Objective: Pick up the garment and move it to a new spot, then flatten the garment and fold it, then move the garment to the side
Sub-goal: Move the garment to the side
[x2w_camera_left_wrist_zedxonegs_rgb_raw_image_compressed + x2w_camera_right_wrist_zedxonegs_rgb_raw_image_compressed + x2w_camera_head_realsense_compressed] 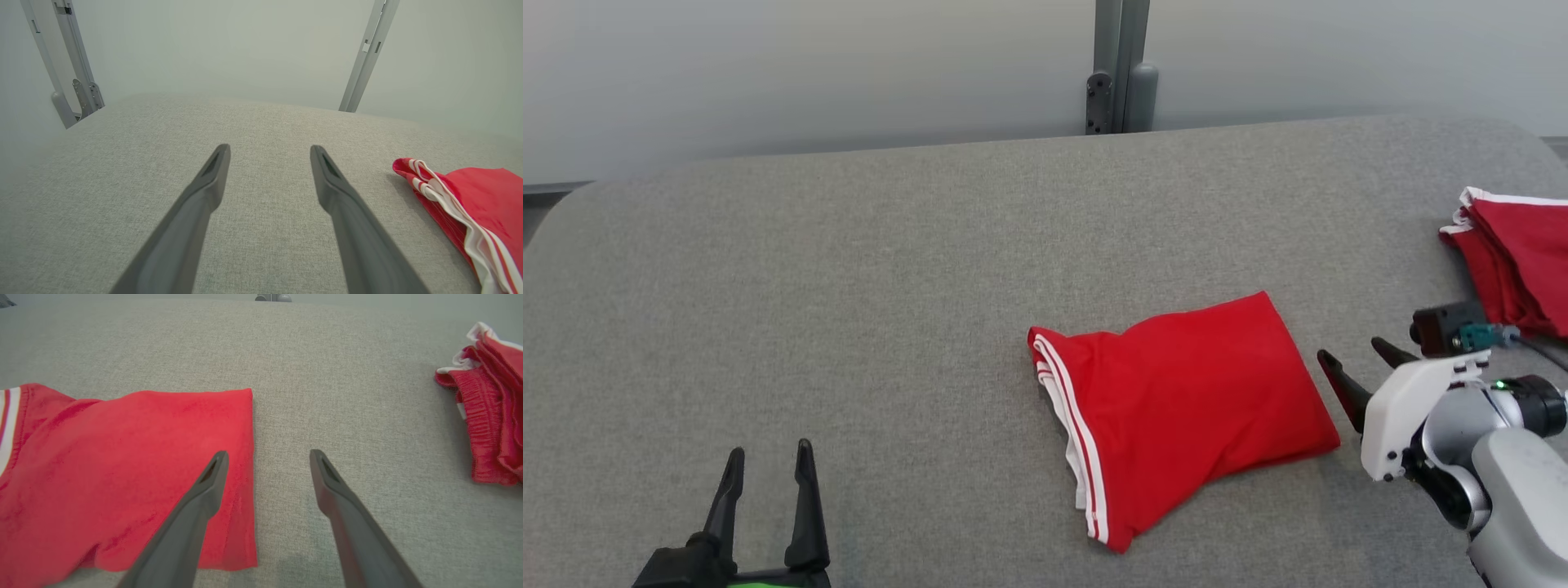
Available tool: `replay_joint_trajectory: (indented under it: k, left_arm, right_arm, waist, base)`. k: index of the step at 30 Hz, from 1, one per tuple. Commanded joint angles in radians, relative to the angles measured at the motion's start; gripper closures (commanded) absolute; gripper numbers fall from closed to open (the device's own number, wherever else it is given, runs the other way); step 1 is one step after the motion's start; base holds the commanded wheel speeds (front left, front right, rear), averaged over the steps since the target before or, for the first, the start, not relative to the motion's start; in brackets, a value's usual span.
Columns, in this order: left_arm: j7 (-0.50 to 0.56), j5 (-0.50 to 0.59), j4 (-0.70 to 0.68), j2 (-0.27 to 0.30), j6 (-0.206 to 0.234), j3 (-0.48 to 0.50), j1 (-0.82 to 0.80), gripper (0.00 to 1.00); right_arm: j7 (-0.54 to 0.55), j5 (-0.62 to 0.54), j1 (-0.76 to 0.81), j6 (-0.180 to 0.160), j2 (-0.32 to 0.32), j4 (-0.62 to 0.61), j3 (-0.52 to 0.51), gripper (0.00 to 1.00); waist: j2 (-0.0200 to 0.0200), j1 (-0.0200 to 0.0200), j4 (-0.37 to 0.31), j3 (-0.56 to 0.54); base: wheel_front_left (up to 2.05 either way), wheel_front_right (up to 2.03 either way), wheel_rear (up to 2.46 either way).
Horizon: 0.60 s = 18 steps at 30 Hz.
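A folded red garment [1184, 400] with white stripes along its left hem lies on the grey padded table [890, 286], right of centre. Its striped edge shows in the left wrist view as the garment [470, 204], and its plain right edge as the garment [122, 473] in the right wrist view. My right gripper [1352, 363] hovers open just beside the garment's right edge; one finger [204, 494] is over the cloth, the other over bare table. My left gripper [770, 469] stands open at the lower left, well apart from the garment, with nothing between its fingers.
A second pile of red cloth with white trim [1515, 261] lies at the table's right edge, also seen as the pile [490, 408]. A grey metal post [1119, 65] rises behind the table's far edge. Two more posts [367, 53] stand against the pale wall.
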Motion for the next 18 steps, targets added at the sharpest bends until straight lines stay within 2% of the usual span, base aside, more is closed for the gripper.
replay_joint_trajectory:
  k: [1, 4, 10, 11, 12, 15, 18]
  left_arm:
    - [0.000, 0.008, 0.003, 0.002, -0.007, -0.008, -0.027, 0.00]
    - [0.000, 0.013, 0.012, 0.002, -0.012, -0.020, -0.055, 0.00]
    - [0.000, 0.011, 0.017, 0.002, -0.016, -0.015, -0.079, 0.00]
    - [0.000, 0.010, 0.017, 0.002, -0.015, -0.014, -0.080, 0.00]
    - [0.000, 0.008, 0.016, 0.002, -0.014, -0.011, -0.079, 0.00]
    - [0.000, 0.006, 0.008, 0.002, -0.008, 0.003, -0.074, 0.00]
    - [0.000, 0.017, -0.004, 0.002, -0.010, 0.009, -0.083, 0.00]
  right_arm:
    - [0.036, 0.017, -0.040, 0.000, -0.002, 0.018, 0.006, 0.00]
    - [0.110, 0.054, -0.091, 0.000, -0.001, 0.068, 0.035, 0.00]
    - [0.169, 0.093, -0.153, 0.000, 0.020, 0.177, 0.065, 0.00]
    - [0.163, 0.116, -0.158, 0.000, 0.031, 0.183, 0.069, 0.23]
    - [0.160, 0.139, -0.159, 0.000, 0.039, 0.184, 0.073, 1.00]
    - [0.123, 0.191, -0.178, 0.000, 0.015, 0.147, 0.105, 1.00]
    - [0.077, 0.227, -0.222, -0.001, -0.034, 0.102, 0.092, 1.00]
  waist:
    - [-0.0001, 0.0000, 0.039, 0.068]
    - [-0.0001, 0.0000, 0.068, 0.107]
    - [-0.0001, 0.0000, 0.100, 0.152]
    - [-0.0001, 0.0000, 0.100, 0.154]
    - [-0.0001, 0.0000, 0.098, 0.156]
    - [-0.0001, 0.0000, 0.072, 0.164]
    - [-0.0001, 0.0000, 0.028, 0.179]
  base:
    - [0.00, 0.00, 0.00]
    - [0.00, 0.00, 0.00]
    - [0.00, 0.00, 0.00]
    - [0.00, 0.00, 0.00]
    - [0.00, 0.00, 0.00]
    - [0.00, 0.00, 0.00]
    - [0.00, 0.00, 0.00]
